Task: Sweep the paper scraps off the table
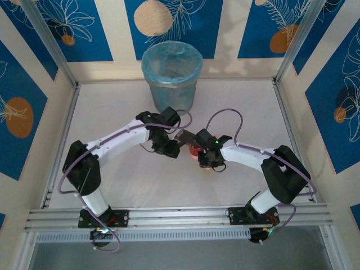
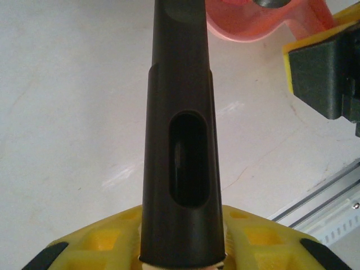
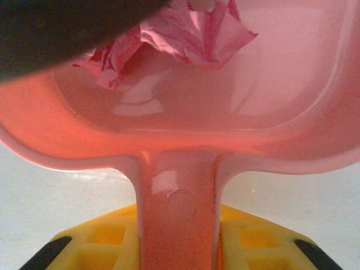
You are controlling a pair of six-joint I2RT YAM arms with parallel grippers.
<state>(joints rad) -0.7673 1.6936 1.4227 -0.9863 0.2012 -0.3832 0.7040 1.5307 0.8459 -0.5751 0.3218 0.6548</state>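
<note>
Two robot arms meet on the off-white table (image 1: 140, 185) just in front of the blue-lined bin (image 1: 171, 76), which stands at the far edge against the patterned wall. The left gripper (image 1: 167, 145), on the bin's near left, has its yellow fingers (image 2: 101, 242) pressed against the sides of a dark brush handle (image 2: 180, 112), which runs away from the wrist camera toward the pink dustpan (image 2: 253, 22). The right gripper (image 1: 207, 156), on the bin's near right, pinches the dustpan's (image 3: 315, 152) handle between its own yellow fingers (image 3: 264, 239), the pan's open side facing away from the wrist.

Crumpled pink paper scraps (image 3: 191, 28) lie inside the pan at its far end, touching its floor; a dark blurred shape overlaps the pan's upper left, and what it is cannot be told. The pan sits low over the table, between the two grippers and nearer than the bin. The metal rail (image 1: 180, 216) carrying both arm bases runs along the table edge farthest from the bin.
</note>
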